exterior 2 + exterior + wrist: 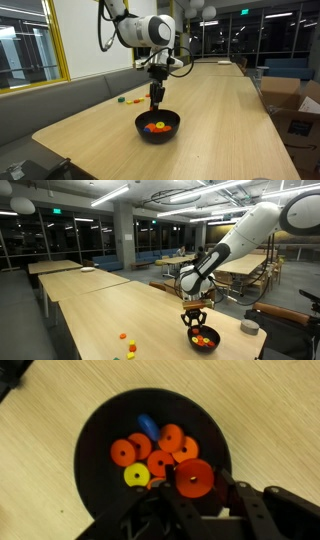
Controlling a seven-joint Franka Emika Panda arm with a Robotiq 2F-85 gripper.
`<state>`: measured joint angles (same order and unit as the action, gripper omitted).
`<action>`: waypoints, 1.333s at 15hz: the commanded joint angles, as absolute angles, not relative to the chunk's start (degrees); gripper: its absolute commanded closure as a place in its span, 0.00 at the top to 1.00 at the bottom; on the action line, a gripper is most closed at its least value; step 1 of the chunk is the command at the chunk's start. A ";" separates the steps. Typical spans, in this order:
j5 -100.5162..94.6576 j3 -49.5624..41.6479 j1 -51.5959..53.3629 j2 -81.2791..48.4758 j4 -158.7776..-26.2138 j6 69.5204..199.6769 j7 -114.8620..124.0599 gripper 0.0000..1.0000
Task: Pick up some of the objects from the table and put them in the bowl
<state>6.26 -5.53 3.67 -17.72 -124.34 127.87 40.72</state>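
The black bowl holds several orange and red discs, a yellow disc and a bluish piece. My gripper hangs just above the bowl, shut on a red-orange disc that looks bigger than the rest, being nearer the camera. In both exterior views the gripper points straight down over the bowl. A few small pieces lie loose on the light-wood table: red-orange and yellow ones and a green one; they also show in an exterior view.
A small grey round container stands beside the bowl near the table's edge. Similar pale tables and chairs stand farther back. Cardboard boxes sit beside the table.
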 commanded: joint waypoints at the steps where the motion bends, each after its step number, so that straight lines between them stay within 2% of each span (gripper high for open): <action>1: 6.92 -5.16 3.74 -6.50 -138.77 132.23 43.95 0.17; 7: 6.24 -3.64 2.70 1.73 -149.18 136.92 45.61 0.17; 16: 0.54 -3.76 0.78 -2.17 -147.18 152.25 49.69 0.17; 17: 0.40 -3.94 0.46 -2.76 -146.95 152.82 50.76 0.67; 18: 0.58 -4.06 0.22 -3.36 -146.76 153.37 50.90 0.68; 20: 0.69 -4.33 -0.10 -4.37 -146.62 154.19 51.34 0.81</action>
